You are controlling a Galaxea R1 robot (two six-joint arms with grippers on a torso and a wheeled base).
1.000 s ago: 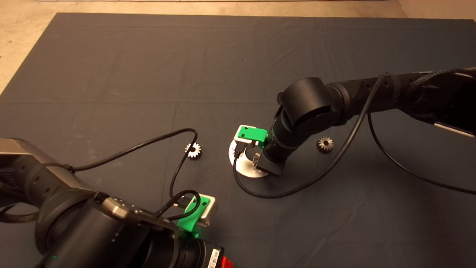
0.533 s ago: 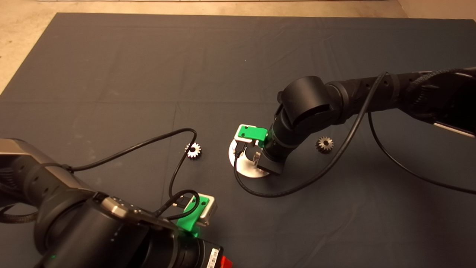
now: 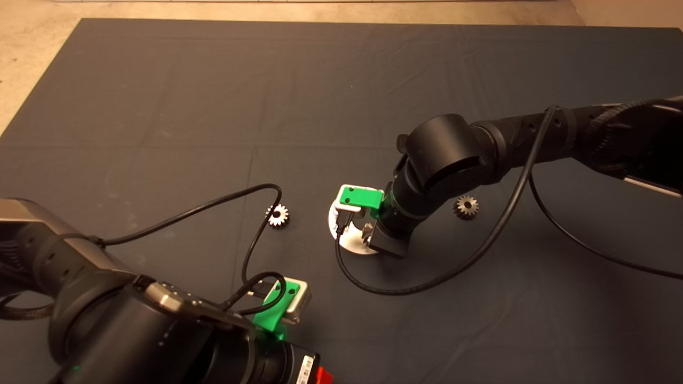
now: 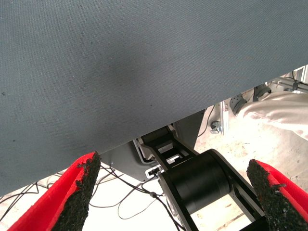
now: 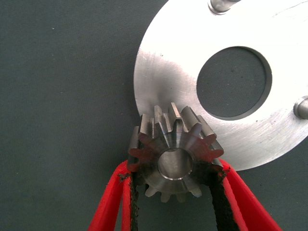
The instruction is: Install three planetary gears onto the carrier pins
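My right gripper is shut on a planetary gear and holds it over the near rim of the shiny carrier disc at mid-mat. In the right wrist view the gear sits between the red fingers, overlapping the disc. Two carrier pins stand bare. The third pin is hidden, and I cannot tell whether it is in the gear's bore. Two more gears lie flat on the mat, one left of the disc and one right of it. My left gripper is open and empty, parked at the lower left.
The left arm's black cable loops across the mat close to the left gear. The right arm's cable curls on the mat in front of the disc. A person's leg shows past the mat's edge.
My right gripper has barely moved over the disc with the gear in it. The left arm and the loose gears have not moved.
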